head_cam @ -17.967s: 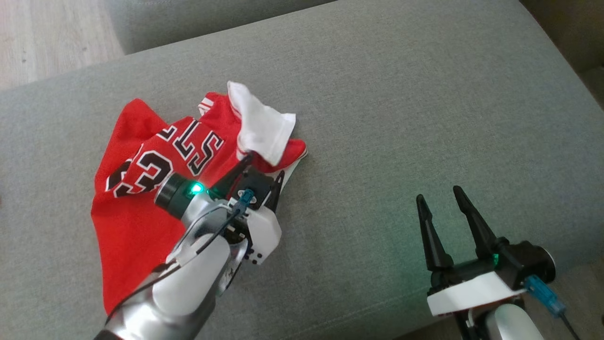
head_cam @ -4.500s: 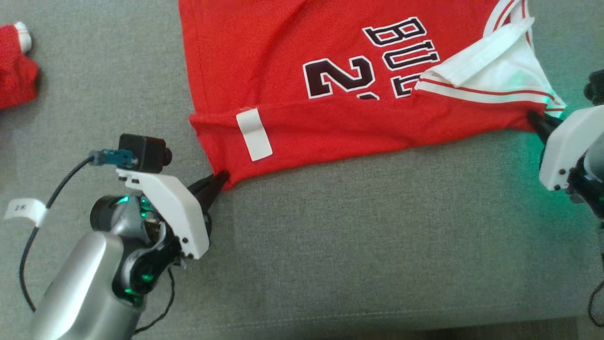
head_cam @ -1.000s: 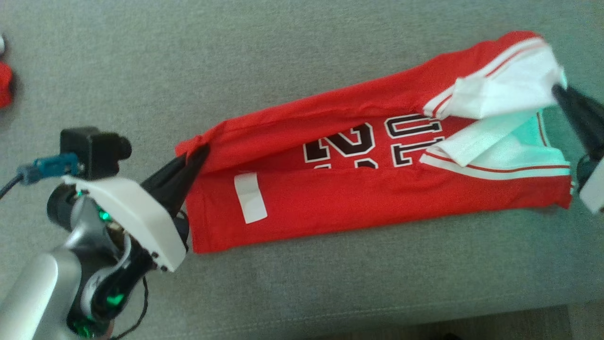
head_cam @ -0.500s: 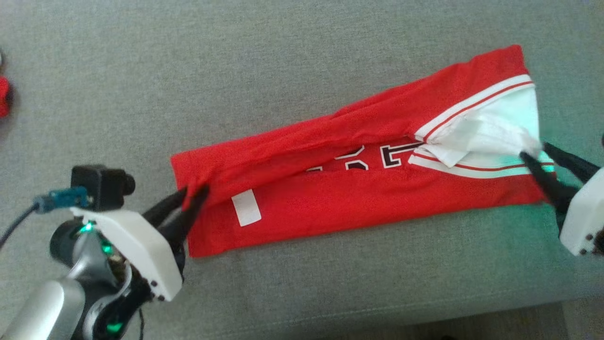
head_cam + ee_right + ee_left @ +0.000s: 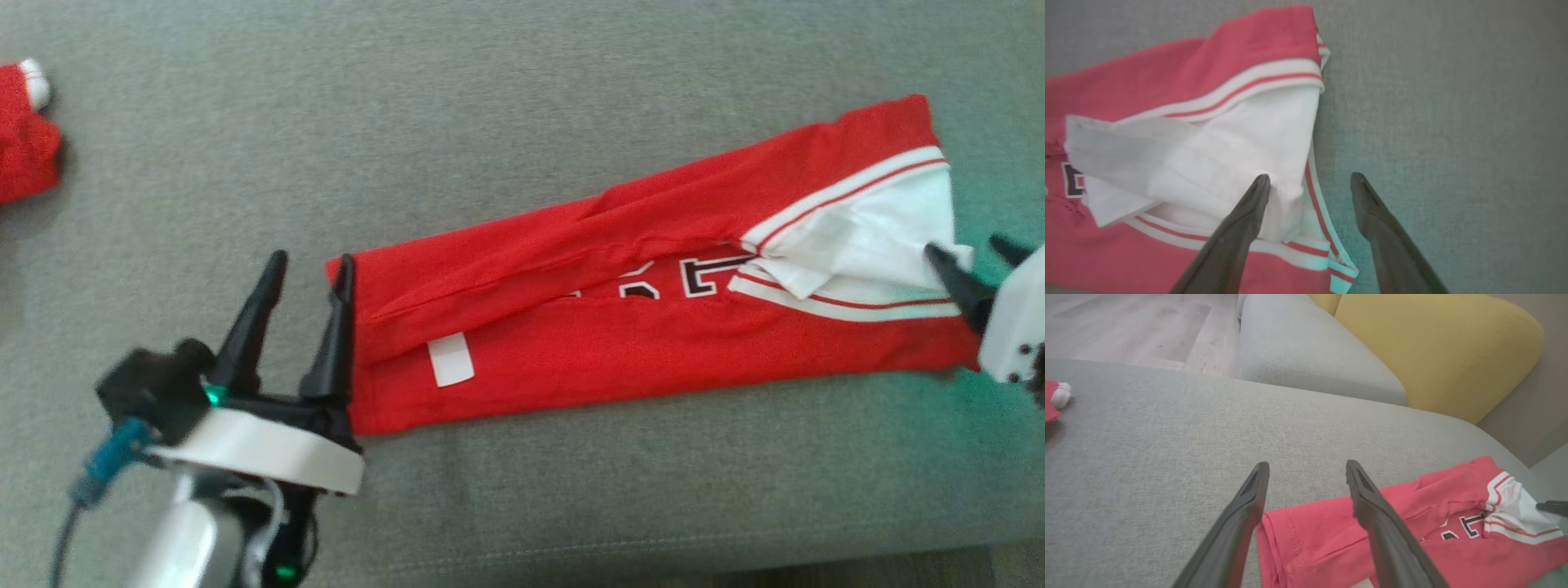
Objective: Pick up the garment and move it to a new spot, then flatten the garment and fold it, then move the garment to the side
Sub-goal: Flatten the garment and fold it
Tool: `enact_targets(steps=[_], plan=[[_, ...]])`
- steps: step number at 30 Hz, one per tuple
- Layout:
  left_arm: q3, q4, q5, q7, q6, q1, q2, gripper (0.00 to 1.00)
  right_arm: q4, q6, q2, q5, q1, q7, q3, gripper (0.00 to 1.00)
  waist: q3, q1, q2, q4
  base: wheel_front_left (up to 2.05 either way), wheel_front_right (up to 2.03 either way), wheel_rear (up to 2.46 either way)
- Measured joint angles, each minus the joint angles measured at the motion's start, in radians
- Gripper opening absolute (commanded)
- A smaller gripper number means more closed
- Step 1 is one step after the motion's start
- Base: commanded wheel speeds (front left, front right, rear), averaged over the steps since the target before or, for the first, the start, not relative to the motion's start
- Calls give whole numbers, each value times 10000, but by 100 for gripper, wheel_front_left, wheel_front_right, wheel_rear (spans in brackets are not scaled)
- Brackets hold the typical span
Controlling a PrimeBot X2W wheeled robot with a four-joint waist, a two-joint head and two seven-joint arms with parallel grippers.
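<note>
The red jersey (image 5: 620, 335) with black lettering and white trim lies folded into a long narrow strip on the grey cushion (image 5: 522, 122), running from lower left to upper right. My left gripper (image 5: 309, 263) stands open just off the strip's left hem, its right finger at the cloth's edge; the hem (image 5: 1306, 543) sits between the fingers in the left wrist view. My right gripper (image 5: 971, 251) is open at the white collar end (image 5: 1216, 163), nothing pinched between its fingers.
A second red and white piece of cloth (image 5: 24, 139) lies at the cushion's far left edge. A grey sofa arm (image 5: 1306, 355) and a yellow cushion (image 5: 1437, 347) rise behind. The cushion's front seam runs near the bottom of the head view.
Both grippers let go of the jersey and opened. The upper flap has been laid down over the strip, hiding most of the lettering. My left gripper turned its fingers upward beside the hem.
</note>
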Motion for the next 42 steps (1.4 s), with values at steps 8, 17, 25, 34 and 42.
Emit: enact_targets(steps=[8,17,25,34,42], plan=[[-305,1390,591,-1616,-146,-189,-786,100,1697,0,148,-286,-698,449,86,100,-26,0,0,569,0,0,0],[44,2174,918,-1783,-508,-134,-1557,100,2330,0,-107,17,-910,-744,370,0,-346,0,0,849,0,0,0],[775,2408,1703,-1785,-1068,747,-2075,100,2608,0,-1427,-117,-914,-1114,-1570,0,-987,0,0,735,0,0,0],[1160,2489,2408,-1785,-1432,1168,-2337,100,986,0,-1425,104,-749,-456,-1634,0,-1684,0,0,686,0,0,0],[1440,2658,2656,-1785,-1601,1361,-2359,100,-451,0,980,255,-137,-203,863,0,-1964,0,0,651,0,0,0]])
